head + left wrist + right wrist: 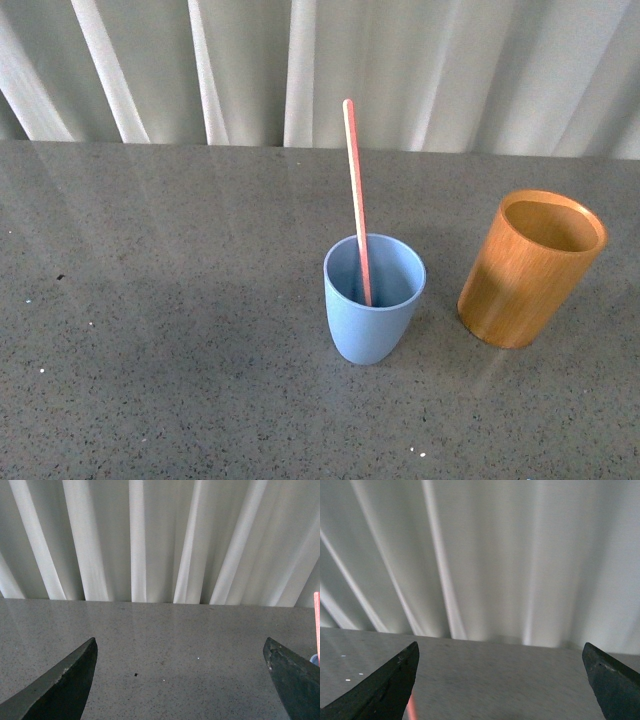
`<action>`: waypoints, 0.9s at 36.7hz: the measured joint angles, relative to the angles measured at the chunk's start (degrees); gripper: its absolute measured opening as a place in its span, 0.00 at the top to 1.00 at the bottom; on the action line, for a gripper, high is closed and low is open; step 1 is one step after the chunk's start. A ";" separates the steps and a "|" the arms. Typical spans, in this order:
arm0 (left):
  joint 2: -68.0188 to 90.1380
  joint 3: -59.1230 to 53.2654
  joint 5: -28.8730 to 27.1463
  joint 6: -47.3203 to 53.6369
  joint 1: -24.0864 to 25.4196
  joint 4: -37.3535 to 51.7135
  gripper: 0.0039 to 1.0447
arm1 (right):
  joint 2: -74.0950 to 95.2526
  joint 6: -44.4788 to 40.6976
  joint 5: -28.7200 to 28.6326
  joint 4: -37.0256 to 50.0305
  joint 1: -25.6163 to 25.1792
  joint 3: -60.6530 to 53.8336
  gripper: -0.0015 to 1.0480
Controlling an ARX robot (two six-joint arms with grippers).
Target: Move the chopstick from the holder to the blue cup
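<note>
In the front view the pink chopstick (pixel 356 200) stands in the light blue cup (pixel 372 312) at the table's middle, leaning slightly left. The orange-brown wooden holder (pixel 530 268) stands to the cup's right, with nothing visible inside it. Neither gripper shows in the front view. My left gripper (pixel 180 647) is open and empty over bare table; the chopstick's tip (pixel 316 625) and a sliver of the blue cup (pixel 314 658) show at that view's edge. My right gripper (pixel 500 652) is open and empty; a blurred pink bit of the chopstick (pixel 412 710) shows beside one finger.
The grey speckled table (pixel 160 300) runs back to a white pleated curtain (pixel 300 70). A small dark speck (pixel 136 673) lies on the table in the left wrist view.
</note>
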 joint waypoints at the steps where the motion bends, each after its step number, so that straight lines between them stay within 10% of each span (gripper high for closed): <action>1: 0.00 0.00 0.00 0.00 0.00 0.00 0.06 | -2.82 -0.96 1.01 -0.72 -1.55 -2.08 0.10; 12: -0.02 0.00 0.07 0.00 0.00 0.00 0.06 | -19.08 -14.14 2.80 -8.37 -18.71 -21.59 0.10; 18: -0.09 0.00 -0.02 0.00 0.00 0.00 0.06 | -15.21 -9.64 -6.23 13.53 -19.26 -28.41 0.34; 33: -0.04 0.00 0.00 0.00 0.00 0.00 0.06 | -33.09 -8.13 -6.10 1.55 -19.41 -32.13 1.00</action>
